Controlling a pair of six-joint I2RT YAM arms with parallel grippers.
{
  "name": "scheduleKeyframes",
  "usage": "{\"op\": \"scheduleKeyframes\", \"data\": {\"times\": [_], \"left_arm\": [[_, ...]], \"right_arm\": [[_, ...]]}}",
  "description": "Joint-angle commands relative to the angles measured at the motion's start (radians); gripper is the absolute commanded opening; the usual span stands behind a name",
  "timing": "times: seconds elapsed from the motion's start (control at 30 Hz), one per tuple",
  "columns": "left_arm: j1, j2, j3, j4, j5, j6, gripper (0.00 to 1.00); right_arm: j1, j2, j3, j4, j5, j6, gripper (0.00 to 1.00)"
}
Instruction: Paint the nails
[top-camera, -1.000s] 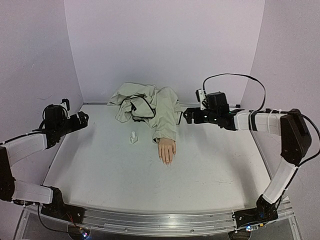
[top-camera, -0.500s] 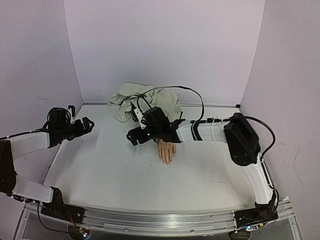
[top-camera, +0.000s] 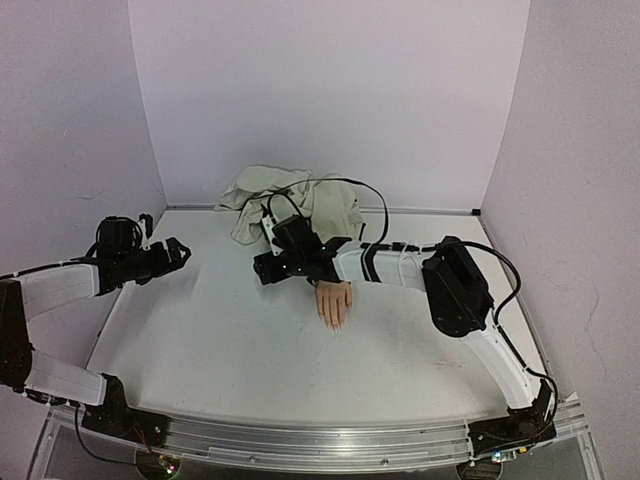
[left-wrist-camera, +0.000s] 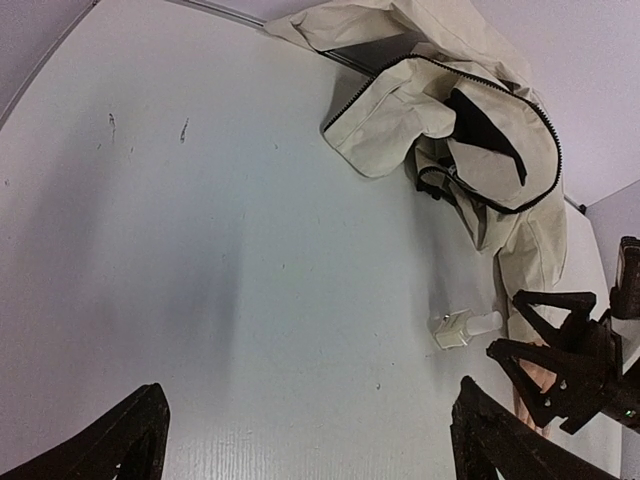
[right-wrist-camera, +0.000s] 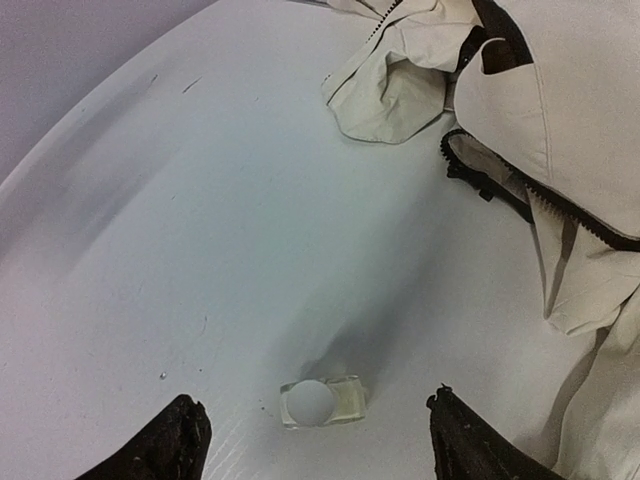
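Observation:
The pale peach mannequin hand (top-camera: 335, 303) lies palm down at mid table, its beige sleeve (top-camera: 335, 250) running back. Its nails (top-camera: 333, 322) at the fingertips are too small to make out. A small white bottle (right-wrist-camera: 322, 402) stands left of the hand; it also shows in the left wrist view (left-wrist-camera: 463, 327). My right gripper (top-camera: 265, 268) is open and hangs right over the bottle, a finger on each side, not touching (right-wrist-camera: 315, 420). It hides the bottle in the top view. My left gripper (top-camera: 182, 249) is open and empty at the left (left-wrist-camera: 310, 440).
A crumpled beige jacket (top-camera: 285, 200) with a black zipper lies at the back of the table, joined to the sleeve. The purple walls stand close on three sides. The right arm (top-camera: 400, 268) stretches across the sleeve above the hand.
My right arm has swung from the right side leftwards across the sleeve to above the bottle. My left gripper has shifted slightly right.

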Motion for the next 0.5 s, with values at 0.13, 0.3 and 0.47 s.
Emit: {"op": "scheduleKeyframes", "data": {"times": [0.13, 0.3, 0.47], "left_arm": [[-0.003, -0.021, 0.052, -0.018, 0.021, -0.001, 0.99], [-0.004, -0.024, 0.051, -0.026, 0.025, -0.002, 0.99], [-0.003, -0.026, 0.05, -0.037, 0.007, -0.016, 0.99]], "right_arm": [[0.001, 0.059, 0.101, -0.022, 0.024, 0.0, 0.66], [0.001, 0.081, 0.142, -0.026, 0.044, -0.001, 0.56], [0.001, 0.111, 0.182, -0.029, 0.034, 0.0, 0.44]]}}
